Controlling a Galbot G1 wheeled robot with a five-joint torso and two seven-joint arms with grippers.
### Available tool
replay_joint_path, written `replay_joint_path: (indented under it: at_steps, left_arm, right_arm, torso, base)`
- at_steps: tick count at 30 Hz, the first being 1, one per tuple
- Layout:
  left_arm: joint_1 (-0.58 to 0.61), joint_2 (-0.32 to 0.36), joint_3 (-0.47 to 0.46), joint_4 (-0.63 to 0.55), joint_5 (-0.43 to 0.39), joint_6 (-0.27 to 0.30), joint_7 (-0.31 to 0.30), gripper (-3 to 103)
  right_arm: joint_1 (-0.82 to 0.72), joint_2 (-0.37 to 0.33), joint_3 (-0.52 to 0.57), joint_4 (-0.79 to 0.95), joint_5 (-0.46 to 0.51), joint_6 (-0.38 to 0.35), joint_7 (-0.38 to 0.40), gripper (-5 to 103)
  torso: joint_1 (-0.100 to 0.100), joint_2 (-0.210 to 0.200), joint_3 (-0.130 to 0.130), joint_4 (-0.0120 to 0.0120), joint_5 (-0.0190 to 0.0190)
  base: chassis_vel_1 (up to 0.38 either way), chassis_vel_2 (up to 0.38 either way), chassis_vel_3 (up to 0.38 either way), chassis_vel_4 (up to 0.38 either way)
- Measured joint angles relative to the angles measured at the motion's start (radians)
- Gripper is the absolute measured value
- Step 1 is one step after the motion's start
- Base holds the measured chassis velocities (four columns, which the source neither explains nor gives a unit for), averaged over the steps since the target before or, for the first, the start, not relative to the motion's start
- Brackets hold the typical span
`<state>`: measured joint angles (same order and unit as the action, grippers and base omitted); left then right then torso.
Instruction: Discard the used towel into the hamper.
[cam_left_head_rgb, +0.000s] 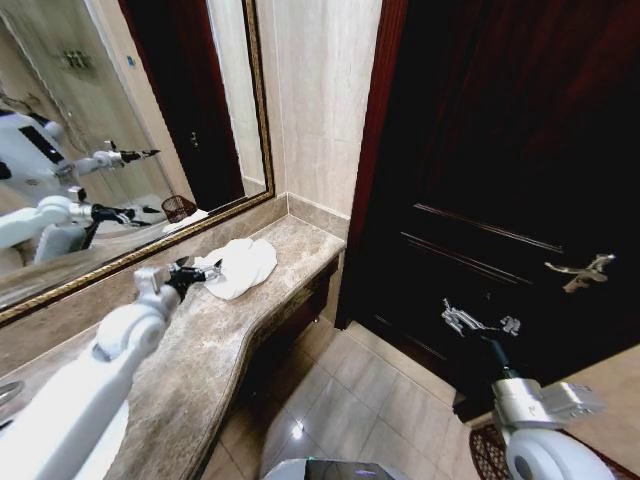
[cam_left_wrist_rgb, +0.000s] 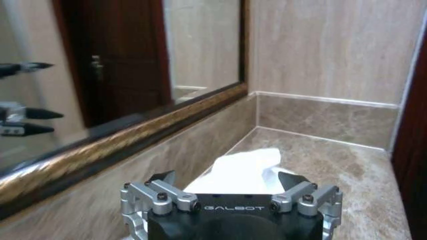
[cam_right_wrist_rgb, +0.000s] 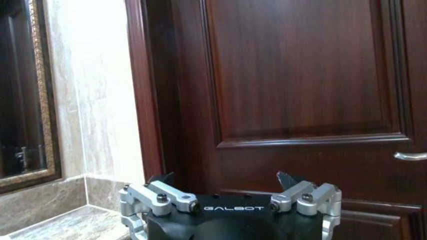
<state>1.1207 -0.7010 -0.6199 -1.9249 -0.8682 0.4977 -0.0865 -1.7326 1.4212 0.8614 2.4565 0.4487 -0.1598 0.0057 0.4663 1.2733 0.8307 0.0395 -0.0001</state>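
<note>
The used towel (cam_left_head_rgb: 243, 264) is white and lies crumpled on the marble counter (cam_left_head_rgb: 200, 370), near its far end by the wall corner. My left gripper (cam_left_head_rgb: 203, 271) hovers low at the towel's near edge, open. In the left wrist view the towel (cam_left_wrist_rgb: 241, 171) lies just beyond the spread fingertips (cam_left_wrist_rgb: 161, 178) of the left gripper (cam_left_wrist_rgb: 225, 180). Off to the right, my right gripper (cam_left_head_rgb: 480, 322) hangs open in the air before the dark door, with nothing in it (cam_right_wrist_rgb: 225, 178). A slice of the hamper (cam_left_head_rgb: 486, 452), dark woven, shows on the floor beside my right arm.
A gilt-framed mirror (cam_left_head_rgb: 120, 120) runs along the wall behind the counter. The dark wooden door (cam_left_head_rgb: 500, 150) with a metal handle (cam_left_head_rgb: 580, 272) stands to the right. Tiled floor (cam_left_head_rgb: 350, 390) lies between the counter's curved front edge and the door.
</note>
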Motion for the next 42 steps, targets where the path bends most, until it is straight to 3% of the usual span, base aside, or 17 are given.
replay_joint_path:
  at_steps: [2, 4, 7, 16, 29, 42]
  left_arm:
    - [-0.029, 0.007, 0.019, 0.022, -0.002, 0.005, 0.016, 100]
    - [-0.178, 0.024, 0.143, 0.141, -0.025, 0.028, 0.041, 100]
    - [-0.244, 0.021, 0.204, 0.195, -0.039, 0.053, 0.042, 100]
    - [-0.439, -0.062, 0.387, 0.347, -0.035, 0.090, 0.023, 100]
    - [-0.494, -0.096, 0.463, 0.411, -0.004, 0.148, -0.010, 100]
    - [-0.508, -0.111, 0.509, 0.444, 0.018, 0.153, -0.019, 100]
  right_arm:
    - [0.003, 0.001, 0.000, -0.001, -0.001, 0.000, 0.002, 100]
    - [0.015, 0.005, 0.002, -0.005, -0.003, 0.000, 0.010, 100]
    - [0.022, 0.005, 0.003, -0.007, -0.004, -0.001, 0.015, 100]
    - [0.052, 0.004, -0.004, -0.031, -0.022, -0.003, 0.025, 100]
    - [0.045, 0.014, -0.012, -0.033, -0.049, 0.009, 0.025, 100]
    - [0.037, 0.012, -0.009, -0.014, -0.052, 0.011, 0.035, 100]
  torso:
    - [0.000, 0.000, 0.000, -0.0001, 0.0002]
    - [0.000, 0.000, 0.000, -0.0002, 0.0000]
    - [0.000, 0.000, 0.000, -0.0004, 0.0000]
    - [0.000, 0.000, 0.000, -0.0002, 0.0004]
    - [0.000, 0.000, 0.000, -0.0001, 0.0003]
    - [0.000, 0.000, 0.000, -0.0001, 0.0002]
  base:
    - [0.000, 0.000, 0.000, 0.000]
    - [0.000, 0.000, 0.000, 0.000]
    - [0.000, 0.000, 0.000, 0.000]
    - [0.000, 0.000, 0.000, 0.000]
    - [0.000, 0.000, 0.000, 0.000]
    - [0.000, 0.000, 0.000, 0.000]
